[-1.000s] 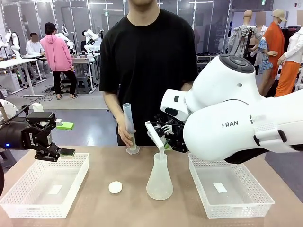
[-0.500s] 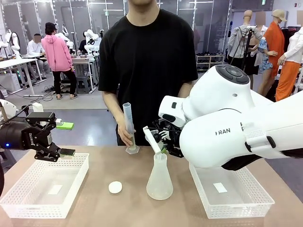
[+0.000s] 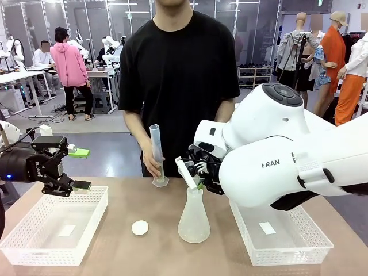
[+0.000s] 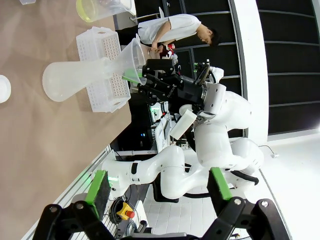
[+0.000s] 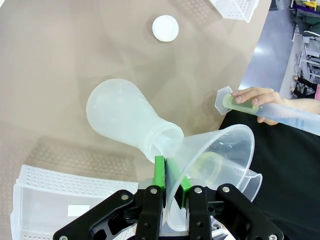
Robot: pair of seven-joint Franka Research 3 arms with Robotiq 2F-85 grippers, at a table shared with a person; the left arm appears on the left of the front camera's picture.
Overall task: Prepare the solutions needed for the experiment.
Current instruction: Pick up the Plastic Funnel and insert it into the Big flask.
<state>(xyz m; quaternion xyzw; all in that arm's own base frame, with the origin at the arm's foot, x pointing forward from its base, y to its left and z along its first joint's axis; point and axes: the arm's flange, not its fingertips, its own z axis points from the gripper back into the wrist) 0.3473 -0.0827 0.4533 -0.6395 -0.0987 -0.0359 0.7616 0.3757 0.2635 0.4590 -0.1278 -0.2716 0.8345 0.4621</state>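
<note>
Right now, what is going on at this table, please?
The right gripper is shut on the rim of a clear funnel, tilted at the mouth of the conical flask. The person's hand steadies a graduated cylinder on the table, with a little yellow-green liquid at its bottom. The left gripper hangs open above the left basket. A white stopper lies near the flask.

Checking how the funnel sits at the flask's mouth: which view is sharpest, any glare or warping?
Right wrist view: sharpest, funnel and conical flask close, evenly lit, no glare, mild wide-angle bending at the edges. Front view: sharp, but funnel seen side-on. Left wrist view: rolled sideways, conical flask small.
</note>
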